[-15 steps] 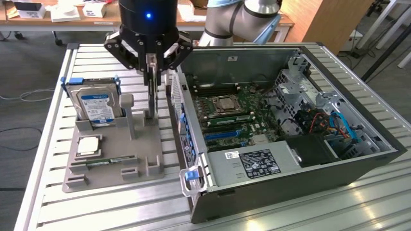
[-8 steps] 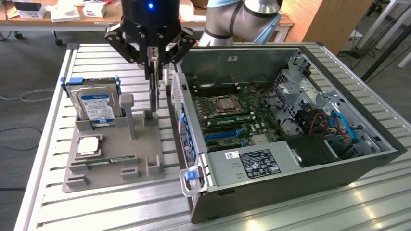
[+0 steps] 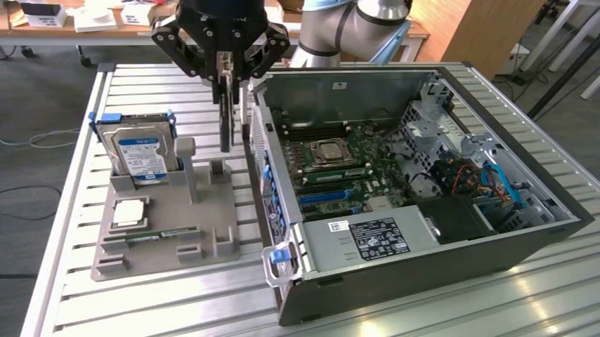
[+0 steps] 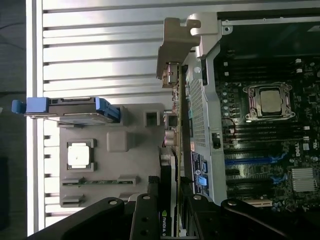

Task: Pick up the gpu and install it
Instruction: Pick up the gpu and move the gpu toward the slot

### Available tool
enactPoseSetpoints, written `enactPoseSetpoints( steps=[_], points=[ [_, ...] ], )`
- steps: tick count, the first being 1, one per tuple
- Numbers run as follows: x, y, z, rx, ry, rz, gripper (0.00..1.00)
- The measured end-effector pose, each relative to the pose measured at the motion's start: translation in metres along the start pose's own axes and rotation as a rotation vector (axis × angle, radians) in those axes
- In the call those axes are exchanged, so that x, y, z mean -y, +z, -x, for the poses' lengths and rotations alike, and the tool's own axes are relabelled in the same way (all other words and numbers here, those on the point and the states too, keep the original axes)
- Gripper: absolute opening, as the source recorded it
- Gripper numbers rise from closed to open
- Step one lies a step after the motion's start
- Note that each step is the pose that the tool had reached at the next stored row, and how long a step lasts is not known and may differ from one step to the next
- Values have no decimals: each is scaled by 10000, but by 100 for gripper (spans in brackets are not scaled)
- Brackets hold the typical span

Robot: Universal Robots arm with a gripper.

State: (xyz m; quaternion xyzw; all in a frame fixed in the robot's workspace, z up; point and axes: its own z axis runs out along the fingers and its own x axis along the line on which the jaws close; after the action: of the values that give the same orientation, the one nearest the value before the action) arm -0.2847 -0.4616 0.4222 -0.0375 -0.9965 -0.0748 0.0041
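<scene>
Because your gripper (image 3: 225,69) clamps the gpu (image 3: 225,119) by its top edge, it hangs upright above the holder (image 3: 213,207), case (image 3: 403,277) at three o'clock.

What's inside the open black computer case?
A green motherboard with a silvery square processor socket, a grey metal power supply box and blue cables. Whatever lies under the box is covered.

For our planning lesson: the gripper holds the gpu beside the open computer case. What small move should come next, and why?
Probably move right, over the open case. The gripper holds the gpu upright above the grey holder, its lower end seemingly above the rim of the computer case beside it.
</scene>
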Motion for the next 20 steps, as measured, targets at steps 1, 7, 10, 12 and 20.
enactPoseSetpoints(
  steps=[1,7,10,12,20],
  points=[
    [0,-3,1,2,0,4,27],
    [-6,-4,71,-1,-1,5,27],
    [-13,-5,166,-2,0,8,27],
    [-18,-4,231,-1,0,12,27],
    [-44,-5,574,-3,-2,34,27]
  ],
)
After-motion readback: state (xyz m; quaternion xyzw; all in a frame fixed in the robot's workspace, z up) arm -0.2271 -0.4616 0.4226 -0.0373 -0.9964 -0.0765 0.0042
